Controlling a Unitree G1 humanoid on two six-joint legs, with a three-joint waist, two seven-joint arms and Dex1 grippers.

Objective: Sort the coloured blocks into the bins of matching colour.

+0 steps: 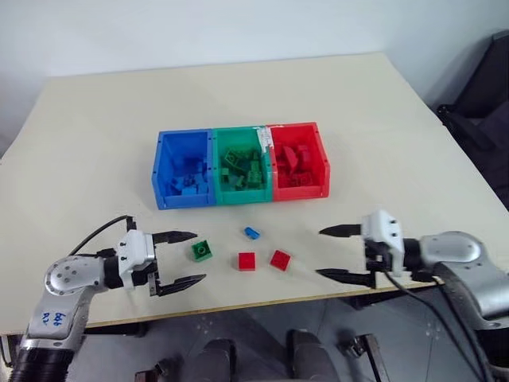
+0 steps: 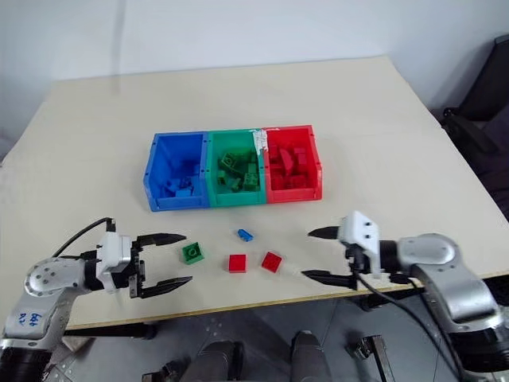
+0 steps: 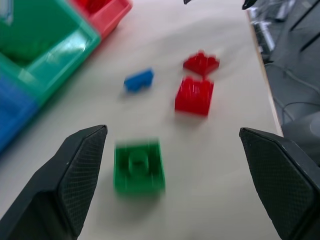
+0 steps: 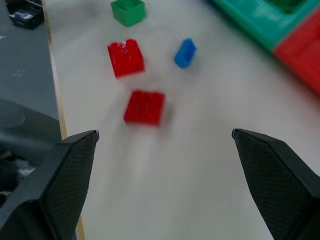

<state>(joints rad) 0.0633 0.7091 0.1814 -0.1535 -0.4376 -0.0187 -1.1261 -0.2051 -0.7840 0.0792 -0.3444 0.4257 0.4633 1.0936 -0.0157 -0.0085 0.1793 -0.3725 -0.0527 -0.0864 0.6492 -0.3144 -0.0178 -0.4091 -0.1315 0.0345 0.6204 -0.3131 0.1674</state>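
small green studded plastic block [image 1: 202, 251] loose on cream bench [image 1: 95, 143], just off left tool [image 1: 178, 259] | both tools wide, empty; right tool [image 1: 343, 254] near two red blocks [image 1: 247, 261] | risk: fingertip nudges block off front edge

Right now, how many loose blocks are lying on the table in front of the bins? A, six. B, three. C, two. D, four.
D: a green block, a small blue block and two red blocks lie on the table between the bins and the two open grippers.
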